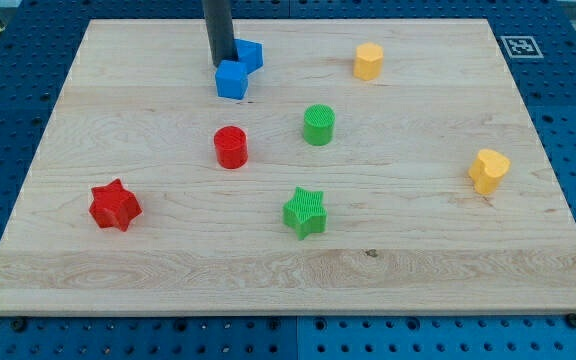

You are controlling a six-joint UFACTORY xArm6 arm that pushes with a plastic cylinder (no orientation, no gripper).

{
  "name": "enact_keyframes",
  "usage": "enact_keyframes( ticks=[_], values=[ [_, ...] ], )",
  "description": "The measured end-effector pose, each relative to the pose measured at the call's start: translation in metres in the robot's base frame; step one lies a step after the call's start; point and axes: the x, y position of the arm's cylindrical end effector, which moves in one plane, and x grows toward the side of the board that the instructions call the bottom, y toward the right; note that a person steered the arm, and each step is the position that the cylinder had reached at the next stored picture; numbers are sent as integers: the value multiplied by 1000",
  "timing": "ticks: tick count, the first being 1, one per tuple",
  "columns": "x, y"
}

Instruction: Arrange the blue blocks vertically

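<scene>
Two blue blocks sit near the view's top, left of centre. One blue cube (232,79) lies just below and to the right of my tip (222,64). The other blue block (250,55), partly hidden by the rod, sits up and to the right of the cube and touches it. My tip rests against the upper left of the blue cube and left of the other blue block. The dark rod rises out of the view's top.
A red cylinder (231,147) and a green cylinder (319,125) lie below the blue blocks. A red star (115,205) is at the lower left, a green star (305,212) lower centre. Yellow blocks sit at the top right (369,61) and far right (489,170).
</scene>
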Motion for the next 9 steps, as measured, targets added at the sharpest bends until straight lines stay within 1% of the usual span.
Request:
enact_keyframes(
  ticks=[1, 2, 3, 4, 5, 6, 9],
  values=[
    [3, -47],
    [35, -28],
    [33, -6],
    [11, 5],
    [24, 14],
    [51, 10],
    [56, 7]
  ],
)
